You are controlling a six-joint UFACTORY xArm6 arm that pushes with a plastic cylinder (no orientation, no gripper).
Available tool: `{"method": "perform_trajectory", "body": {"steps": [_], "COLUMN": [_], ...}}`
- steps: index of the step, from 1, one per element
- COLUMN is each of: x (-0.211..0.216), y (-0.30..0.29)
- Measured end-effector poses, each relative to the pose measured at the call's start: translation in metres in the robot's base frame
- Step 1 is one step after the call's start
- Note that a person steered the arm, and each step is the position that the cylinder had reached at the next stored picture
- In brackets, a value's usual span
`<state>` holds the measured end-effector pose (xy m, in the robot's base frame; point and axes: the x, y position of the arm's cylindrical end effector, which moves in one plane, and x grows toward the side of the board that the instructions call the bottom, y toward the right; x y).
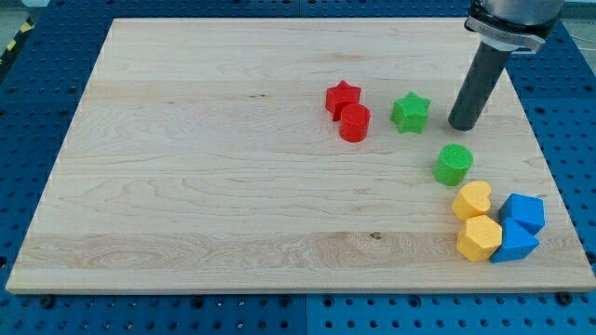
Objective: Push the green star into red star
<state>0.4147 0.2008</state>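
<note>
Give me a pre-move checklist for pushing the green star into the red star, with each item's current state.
1. My tip sits at the view's right of the green star, apart from it: ok.
2. Tip, green star and red star roughly in line: ok.
3. Gap between the stars free of blocks: ok.
4. Red cylinder touches the red star and may get nudged: not ok.
5. Green cylinder out of the path: ok.

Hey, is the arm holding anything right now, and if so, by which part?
Nothing is held. My tip rests on the board at the view's right of the green star, with a gap between them; the red star lies farther left.
</note>
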Motion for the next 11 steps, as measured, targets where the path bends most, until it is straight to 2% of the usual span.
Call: {"method": "perform_trajectory", "body": {"steps": [1,2,3,5,11], "x": [-0.018,-0.019,0.001,0.009,-0.026], "y": [-0.017,-0.017,-0.016,-0.022,-0.08]}}
